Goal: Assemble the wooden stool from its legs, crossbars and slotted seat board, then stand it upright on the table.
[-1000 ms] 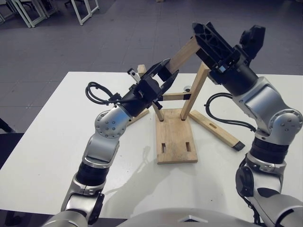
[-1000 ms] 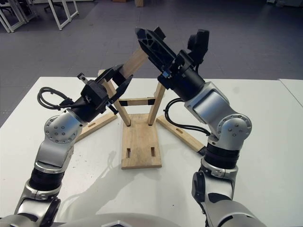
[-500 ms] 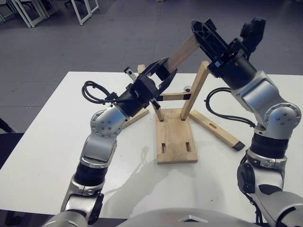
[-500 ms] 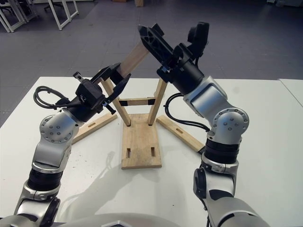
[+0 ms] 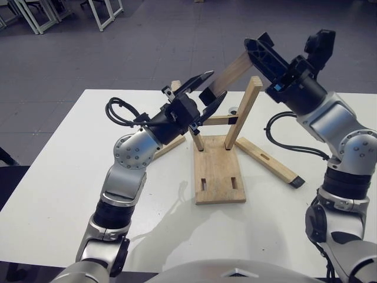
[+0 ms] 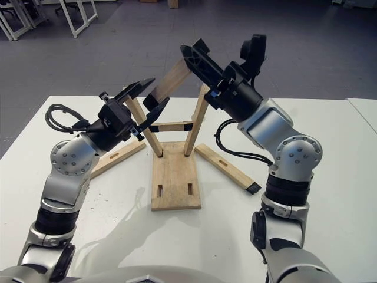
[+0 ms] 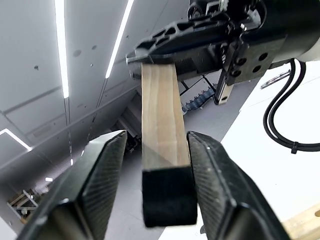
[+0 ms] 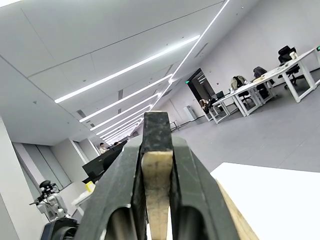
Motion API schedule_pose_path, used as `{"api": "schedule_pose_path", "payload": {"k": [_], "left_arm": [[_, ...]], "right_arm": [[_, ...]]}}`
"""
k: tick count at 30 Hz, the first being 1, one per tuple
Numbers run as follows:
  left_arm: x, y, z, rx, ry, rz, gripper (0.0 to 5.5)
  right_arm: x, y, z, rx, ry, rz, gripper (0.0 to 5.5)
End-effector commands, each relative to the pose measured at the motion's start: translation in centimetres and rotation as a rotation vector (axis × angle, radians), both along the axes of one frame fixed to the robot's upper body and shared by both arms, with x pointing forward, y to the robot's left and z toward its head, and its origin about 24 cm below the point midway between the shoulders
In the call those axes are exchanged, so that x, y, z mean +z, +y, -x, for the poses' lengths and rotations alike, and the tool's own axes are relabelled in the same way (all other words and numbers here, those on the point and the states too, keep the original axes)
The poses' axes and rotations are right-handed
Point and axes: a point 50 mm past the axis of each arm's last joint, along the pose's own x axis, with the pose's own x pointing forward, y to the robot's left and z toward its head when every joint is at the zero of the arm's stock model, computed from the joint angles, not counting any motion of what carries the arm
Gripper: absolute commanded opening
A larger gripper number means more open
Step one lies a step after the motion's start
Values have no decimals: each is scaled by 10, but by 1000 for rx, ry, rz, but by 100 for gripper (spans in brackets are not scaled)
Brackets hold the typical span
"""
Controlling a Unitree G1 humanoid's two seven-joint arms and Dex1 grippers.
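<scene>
Handing over the crossbar point(image 5: 231, 69): clamping it in right gripper point(image 5: 252, 48) fingers, straddling its dark end with left gripper point(image 5: 214, 86) fingers wide open; probably needing to keep them open next

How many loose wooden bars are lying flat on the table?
2. One bar lies right of the seat board; another bar lies left of it, partly hidden by the left arm. A third bar is held up in the right pincer; more could be hidden.

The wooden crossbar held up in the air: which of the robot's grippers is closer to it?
Right. The right gripper is clamped on the upper end of the wooden crossbar; the left gripper sits open, straddling its black-capped lower end without gripping.
</scene>
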Motion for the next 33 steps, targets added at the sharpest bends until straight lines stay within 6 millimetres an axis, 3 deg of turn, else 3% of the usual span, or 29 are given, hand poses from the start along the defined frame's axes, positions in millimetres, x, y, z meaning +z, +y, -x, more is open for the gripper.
{"api": "schedule_pose_path", "payload": {"k": [1, 5, 9, 12, 14, 18, 21, 25, 33], "left_arm": [[-6, 13, 4, 14, -43, -137, 255], [-32, 31, 19, 48, 37, -209, 255], [-62, 39, 20, 108, 138, -210, 255], [-77, 42, 16, 164, 198, -185, 255], [-84, 44, 14, 190, 224, -163, 255], [-107, 47, 11, 247, 297, -138, 255], [-110, 40, 10, 248, 305, -152, 255], [-107, 40, 9, 272, 306, -142, 255], [-104, 39, 11, 281, 317, -134, 255]], "right_arm": [[-1, -17, -10, -68, 59, 7, 40], [10, -49, -18, -179, 65, -6, 40], [28, -102, -16, -316, 8, 32, 40], [20, -135, -5, -313, -23, 190, 40], [11, -144, 1, -260, -41, 282, 40], [-45, -140, -7, -163, 6, 603, 40], [-83, -125, -18, -131, 23, 782, 40], [-104, -113, -27, -89, 12, 847, 40], [-129, -108, -31, -82, 43, 889, 40]]}}
